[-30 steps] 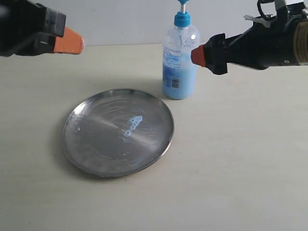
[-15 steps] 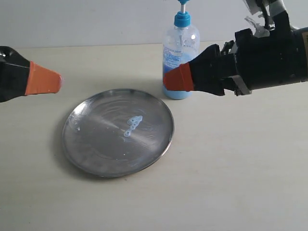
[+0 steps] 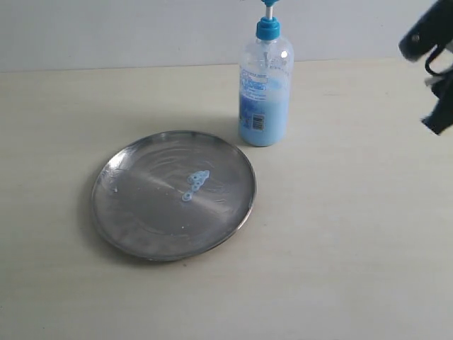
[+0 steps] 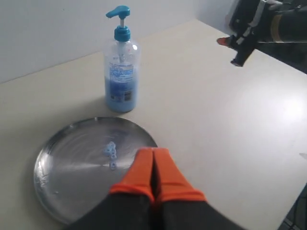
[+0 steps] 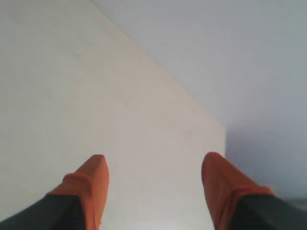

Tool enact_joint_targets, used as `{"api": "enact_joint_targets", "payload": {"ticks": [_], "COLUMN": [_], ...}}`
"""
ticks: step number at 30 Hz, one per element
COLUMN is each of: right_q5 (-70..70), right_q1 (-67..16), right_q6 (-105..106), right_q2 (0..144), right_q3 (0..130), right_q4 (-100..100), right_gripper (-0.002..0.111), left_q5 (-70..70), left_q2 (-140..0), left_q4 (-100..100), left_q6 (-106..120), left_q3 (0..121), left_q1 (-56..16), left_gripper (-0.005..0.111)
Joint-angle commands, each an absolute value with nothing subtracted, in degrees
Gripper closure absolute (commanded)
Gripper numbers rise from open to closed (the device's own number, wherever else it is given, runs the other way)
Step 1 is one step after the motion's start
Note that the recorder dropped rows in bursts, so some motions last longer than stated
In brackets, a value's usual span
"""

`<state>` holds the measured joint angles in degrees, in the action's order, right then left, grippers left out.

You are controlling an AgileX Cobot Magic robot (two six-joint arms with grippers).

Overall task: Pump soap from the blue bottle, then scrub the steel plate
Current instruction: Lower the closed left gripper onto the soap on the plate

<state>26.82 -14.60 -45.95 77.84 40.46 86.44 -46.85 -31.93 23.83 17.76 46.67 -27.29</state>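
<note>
You see 1 blue bottle [image 3: 265, 92], 1 steel plate [image 3: 141, 212], 1 soap [image 3: 195, 184] dab.
Your left end effector [image 4: 153, 152] is pressed together, right end effector [image 5: 156, 160] spread.

The left end effector [image 4: 153, 152], at the bottom centre of its wrist view, has two orange wedge-shaped fingers [image 4: 169, 175] with a matte skin, set in a black body. The right end effector [image 5: 156, 160] has the same orange tips on dark grey bases. At the upper right of the left wrist view, the right arm [image 4: 268, 21] is black with a tan band, a small orange-red tip and what may be a strip of pale tape. The exterior view shows only black parts and a dark cable loop at its right edge.
</note>
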Motion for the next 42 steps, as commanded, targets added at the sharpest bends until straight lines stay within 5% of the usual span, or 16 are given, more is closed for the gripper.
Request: {"api": "enact_joint_targets", "payload": {"ticks": [1, 8, 16, 33, 42], "right_q5": [39.66, 37.02, 38.40, 28.30, 21.87], "right_q1": [-14.56, -14.68, -14.68, -14.68, -14.68], "right_q6": [-15.97, -2.31, 7.62, 9.99, 9.99], "right_q2": [84.13, 82.97, 72.08, 32.56, 25.84], "right_q3": [40.01, 41.06, 43.90, 38.23, 31.75], "right_q4": [53.44, 20.56, 3.42, -6.07, -6.07], "right_gripper": [0.051, 0.056, 0.108, 0.108, 0.108], "left_q5": [-46.35, -51.17, -55.14, -53.29, -43.59], "left_q2": [-32.00, -32.00, -32.00, -47.30, -63.49], "left_q4": [20.82, 18.91, 18.75, 18.93, 19.19], "left_q6": [18.00, 18.00, 15.35, 10.18, 12.18], "left_q3": [46.55, 46.55, 46.55, 46.55, 46.55], "left_q1": [-27.44, -27.44, -27.44, -27.44, -27.44], "left_gripper": [0.106, 0.106, 0.106, 0.106, 0.106]}}
